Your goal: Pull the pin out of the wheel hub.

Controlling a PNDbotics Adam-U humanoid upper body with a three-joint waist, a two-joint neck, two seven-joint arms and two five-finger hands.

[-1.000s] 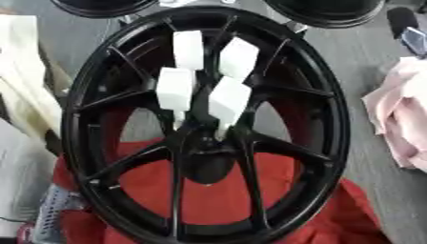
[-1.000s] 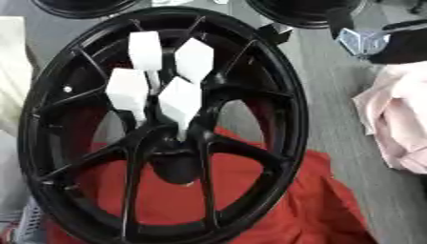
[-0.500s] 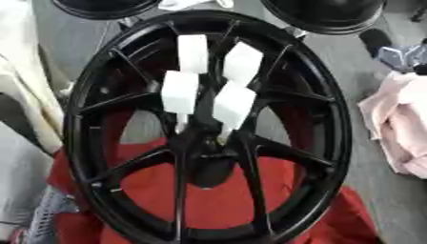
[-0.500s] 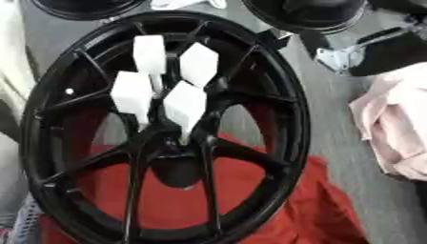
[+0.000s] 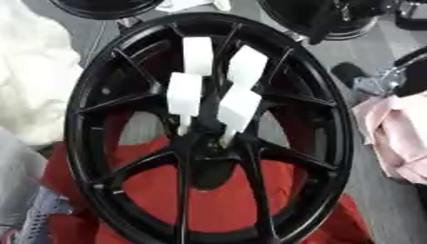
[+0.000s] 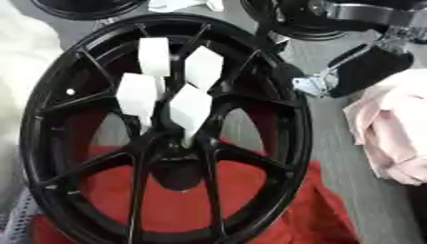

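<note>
While white pins (image 6: 190, 107) stand in the hub (image 6: 171, 157), the right hand (image 6: 367, 64), grip unclear, hovers well apart.

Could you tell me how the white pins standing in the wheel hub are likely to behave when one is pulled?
The white pins look blocky and hold their shape, so probably stiff. Narrow stems run down into the hub, so one should slide straight out rather than roll. They stand close together, so the right hand may bump a neighbour.
</note>
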